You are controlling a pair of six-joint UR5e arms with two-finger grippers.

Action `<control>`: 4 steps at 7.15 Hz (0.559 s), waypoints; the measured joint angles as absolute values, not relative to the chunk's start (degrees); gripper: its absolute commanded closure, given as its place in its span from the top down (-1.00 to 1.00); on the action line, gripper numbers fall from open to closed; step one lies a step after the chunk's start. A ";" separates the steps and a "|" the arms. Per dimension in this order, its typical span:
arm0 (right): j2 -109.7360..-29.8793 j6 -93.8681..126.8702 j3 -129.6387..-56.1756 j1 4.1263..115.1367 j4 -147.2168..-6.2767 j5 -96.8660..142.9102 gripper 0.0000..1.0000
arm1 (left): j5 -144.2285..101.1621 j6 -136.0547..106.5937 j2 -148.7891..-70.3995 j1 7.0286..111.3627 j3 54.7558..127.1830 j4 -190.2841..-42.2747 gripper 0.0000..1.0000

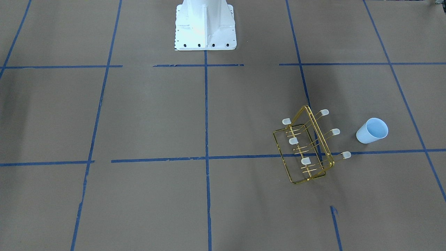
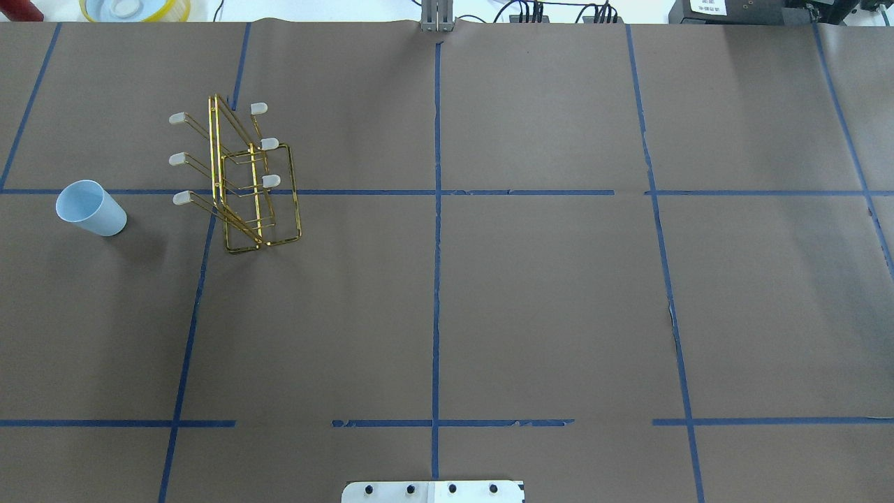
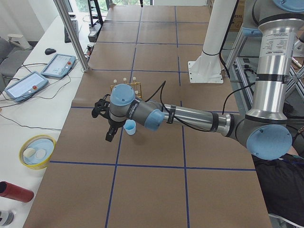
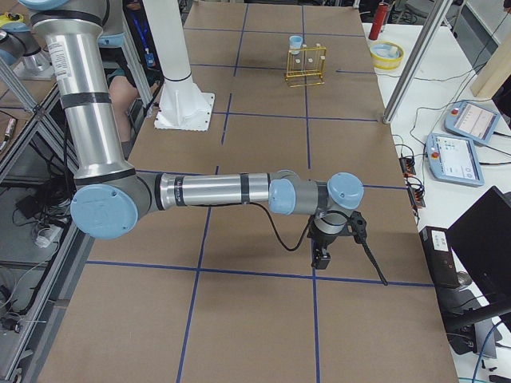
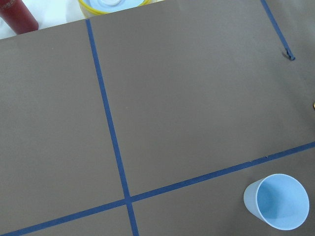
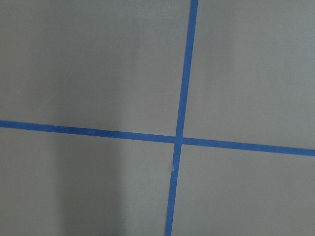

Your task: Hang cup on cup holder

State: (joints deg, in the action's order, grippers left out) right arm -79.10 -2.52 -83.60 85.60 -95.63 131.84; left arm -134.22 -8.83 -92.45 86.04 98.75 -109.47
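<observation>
Left hand [image 3: 108, 130] and right hand [image 4: 322, 257] are open and empty; cup [image 1: 371, 131] stands near cup holder [image 1: 318, 134].

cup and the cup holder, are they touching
Apart. The overhead exterior view shows a strip of bare table between the cup and the cup holder; the front-facing view shows the same gap.

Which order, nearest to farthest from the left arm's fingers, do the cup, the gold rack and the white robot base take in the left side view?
1. Cup, just beside the left arm's fingers, toward the robot.
2. Gold rack, beyond the cup, farther from the camera.
3. White robot base, farthest, away on the robot's side.
</observation>
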 measured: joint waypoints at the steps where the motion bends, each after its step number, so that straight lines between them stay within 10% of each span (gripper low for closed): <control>1: -79.10 -2.51 -83.59 85.60 -95.62 131.84 1.00 | -132.01 -11.92 -92.23 84.37 101.07 -110.02 1.00; 4: -79.10 -2.49 -83.59 85.61 -95.63 131.84 1.00 | -123.36 -25.25 -89.83 77.73 107.43 -117.29 1.00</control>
State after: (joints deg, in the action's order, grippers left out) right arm -79.10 -2.49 -83.59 85.61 -95.63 131.84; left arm -123.36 -25.25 -89.83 77.73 107.43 -117.29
